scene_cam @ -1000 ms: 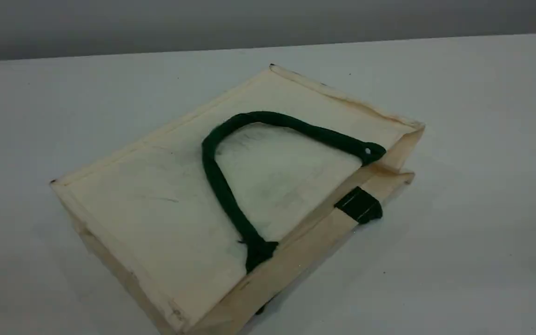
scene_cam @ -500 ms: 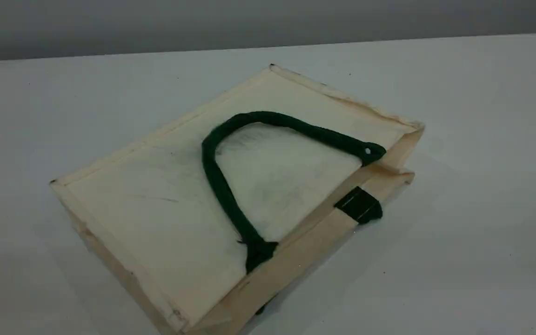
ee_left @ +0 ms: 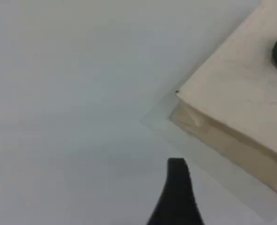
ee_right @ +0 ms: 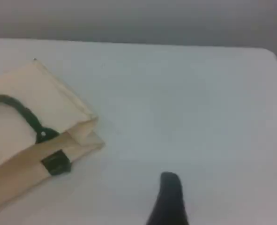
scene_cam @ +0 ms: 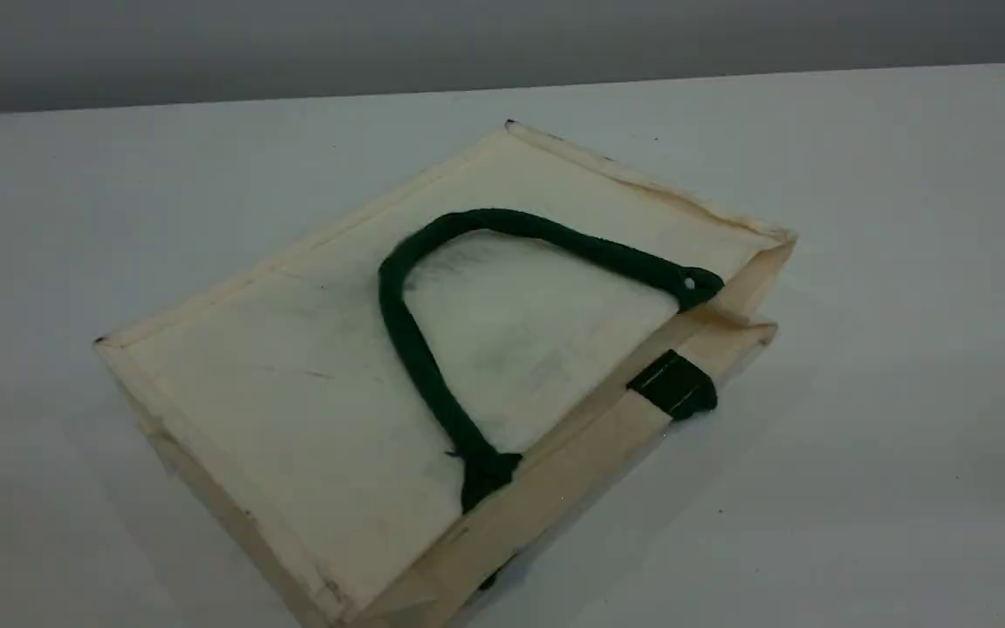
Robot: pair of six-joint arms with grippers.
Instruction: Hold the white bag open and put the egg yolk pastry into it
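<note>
No text, label, brand, number or sign is showing legibly in any view. The white bag (scene_cam: pixel 311 384) is lying with a plain, unprinted face up, bearing only faint smudges, and its green tab (scene_cam: pixel 673 385) is carrying no readable mark.

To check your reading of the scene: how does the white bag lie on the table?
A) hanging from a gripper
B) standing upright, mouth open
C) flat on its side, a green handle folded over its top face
C: the white bag lies flat, its green handle looped across the upper panel.
</note>
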